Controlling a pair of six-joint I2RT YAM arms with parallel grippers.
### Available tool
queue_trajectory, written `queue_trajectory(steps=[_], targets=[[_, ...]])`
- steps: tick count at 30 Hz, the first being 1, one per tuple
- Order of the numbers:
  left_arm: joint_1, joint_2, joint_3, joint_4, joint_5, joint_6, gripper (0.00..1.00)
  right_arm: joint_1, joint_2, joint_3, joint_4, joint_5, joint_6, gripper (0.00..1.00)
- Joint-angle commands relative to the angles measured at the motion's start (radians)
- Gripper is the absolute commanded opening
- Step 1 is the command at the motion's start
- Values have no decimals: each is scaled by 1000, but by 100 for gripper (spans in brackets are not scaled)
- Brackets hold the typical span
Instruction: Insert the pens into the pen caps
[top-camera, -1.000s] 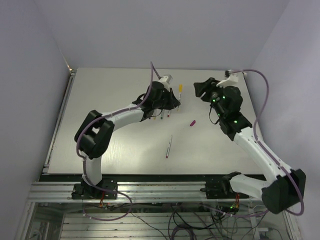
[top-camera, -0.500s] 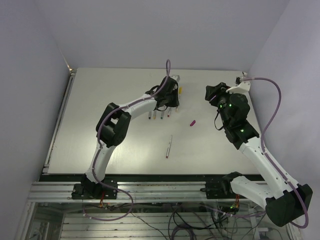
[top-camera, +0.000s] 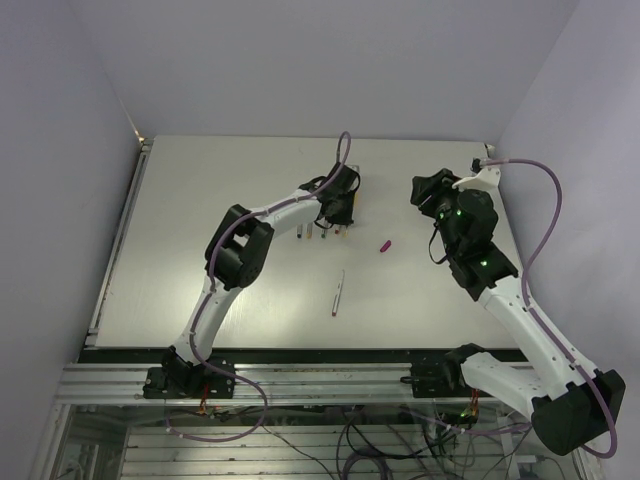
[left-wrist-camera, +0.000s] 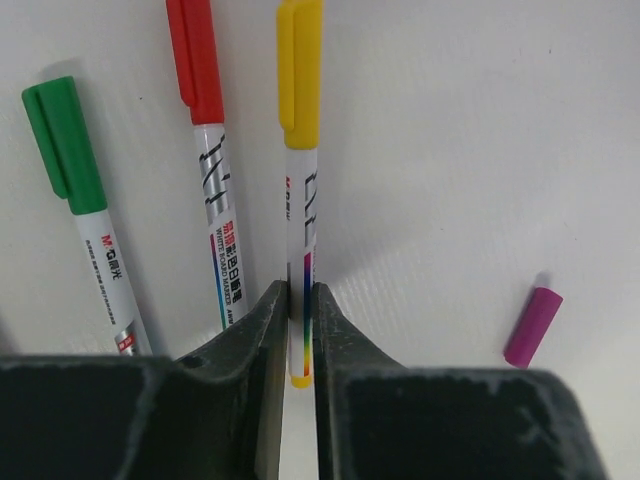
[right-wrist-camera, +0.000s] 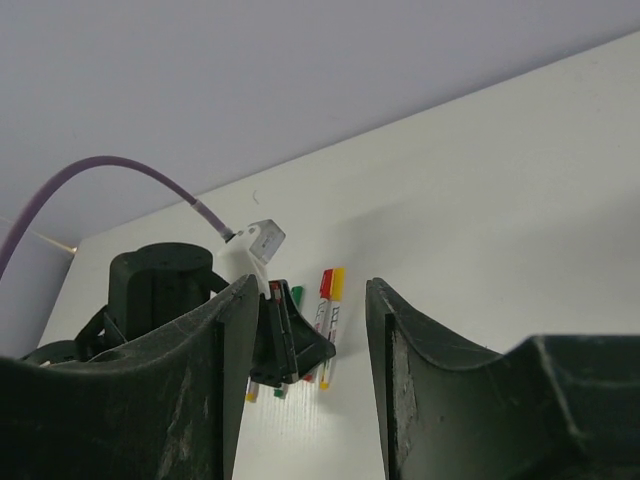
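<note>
The left gripper (left-wrist-camera: 301, 305) reaches over the far middle of the table (top-camera: 200, 220), its jaws drawn narrow and hugging the lower barrel of the yellow pen (left-wrist-camera: 299, 200), which lies flat with its yellow cap already on. Whether the jaws press the barrel or only flank it cannot be told. The pen sits at the right end of a row, just beside the red pen (left-wrist-camera: 215, 200), with the green pen (left-wrist-camera: 85, 220) further left, both capped.

The right gripper (right-wrist-camera: 311, 290) hangs above the table's right side, jaws wide apart with nothing between them.

The step looks like laying the finished yellow pen in line. Done well, that means parting both jaws evenly and rising straight up, so that neither finger drags the barrel or rolls it against the red pen.

One purple cap (left-wrist-camera: 532, 327) lies alone to the right of the row, and a loose pen (top-camera: 338, 293) rests nearer the arm bases. These appear to be the pair left to join.

Room is tight on the left of the yellow pen and open on its right as far as the purple cap. The near half of the table offers bare surface around the loose pen, and the two arms are well apart.
</note>
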Motion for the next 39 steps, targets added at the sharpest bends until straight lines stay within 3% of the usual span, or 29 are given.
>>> queue_trajectory(steps=[1,5,10,26,30,35,37,39], targets=[[-10,25,52,-27,-10,8,23,0,-19,-17,-7,5,26,46],[-10,41,56,-29,1,4,30,0,-23,-21,-13,3,35,46],[-10,33,42,-22,5,-11,47,-1,-29,-27,-13,-4,40,46],[-14,-150,-4,-39,-42,19,58,0,-24,-41,5,-8,44,45],[-29,-251,-106,-21,-26,33,60,0,-10,-42,-2,6,38,45],[-79,-399,-351,2,-21,67,61,0,1,-64,-51,55,51,44],[-111,-460,-439,-13,-26,105,73,0,-2,-88,-69,72,47,44],[-145,-501,-513,-49,-47,121,74,0,-8,-113,-82,78,34,43]])
